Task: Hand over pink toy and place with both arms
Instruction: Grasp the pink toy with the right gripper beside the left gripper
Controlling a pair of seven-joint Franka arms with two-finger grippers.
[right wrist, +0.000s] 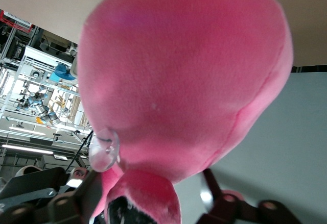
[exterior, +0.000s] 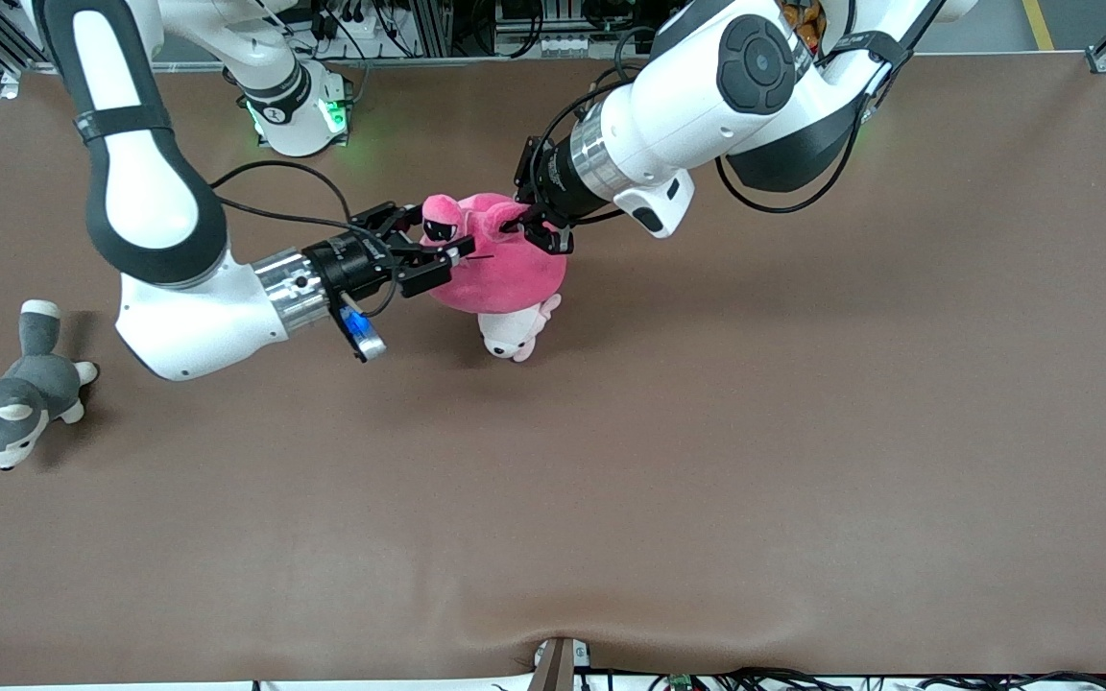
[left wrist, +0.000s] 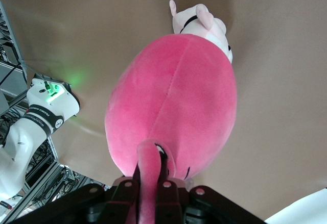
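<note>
The pink toy (exterior: 505,274) hangs in the air over the middle of the table, just above a small pale pink-and-white plush (exterior: 515,333). My left gripper (exterior: 522,226) is shut on a pink bump at the toy's top; in the left wrist view (left wrist: 150,175) the fingers pinch that bump and the toy's body (left wrist: 173,101) hangs beyond them. My right gripper (exterior: 433,248) is open, its fingers straddling the toy's eye bump with the black eye. In the right wrist view (right wrist: 150,179) the toy (right wrist: 179,71) fills the frame and the fingers stand wide apart.
A grey-and-white husky plush (exterior: 15,403) lies near the right arm's end of the table. The small pale plush also shows in the left wrist view (left wrist: 202,25). The right arm's base (exterior: 308,115) glows green at the table's back edge.
</note>
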